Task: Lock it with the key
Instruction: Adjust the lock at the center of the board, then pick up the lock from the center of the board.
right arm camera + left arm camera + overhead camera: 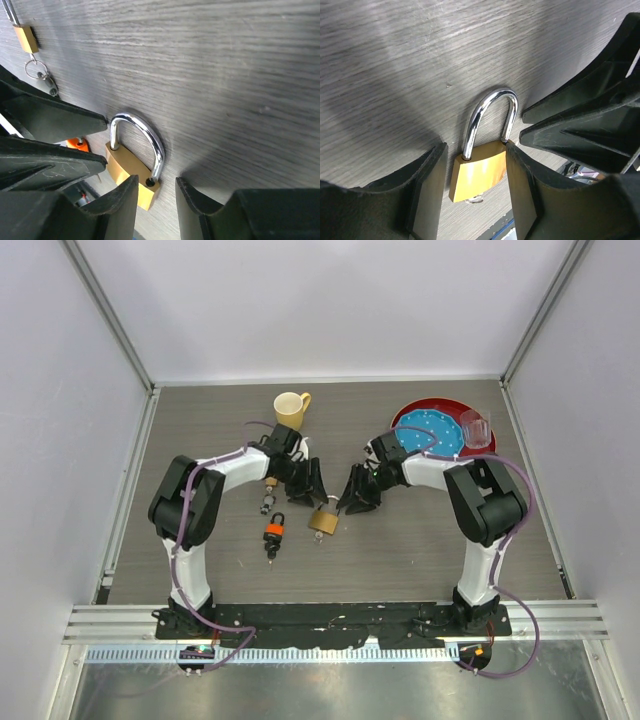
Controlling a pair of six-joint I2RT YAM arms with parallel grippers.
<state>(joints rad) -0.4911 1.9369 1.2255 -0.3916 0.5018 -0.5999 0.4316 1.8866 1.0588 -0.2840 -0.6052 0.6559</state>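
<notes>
Brass padlock point(480, 172) lies flat on the table point(395, 60), between the two grippers. Left gripper point(476, 149) is about half open, straddling the lock body: one pad touching, the other just clear, no clamp. Right gripper point(156, 181) is also part open and holds nothing, tips just beside the shackle point(145, 132) end. Shackle looks popped out of one hole, but hard to be sure from this angle

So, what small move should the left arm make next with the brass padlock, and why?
Probably close the left gripper on the body of the brass padlock. Its fingers stand either side of that body, with a small gap on one side, so the lock does not look held yet. The right gripper is open near the shackle.
</notes>
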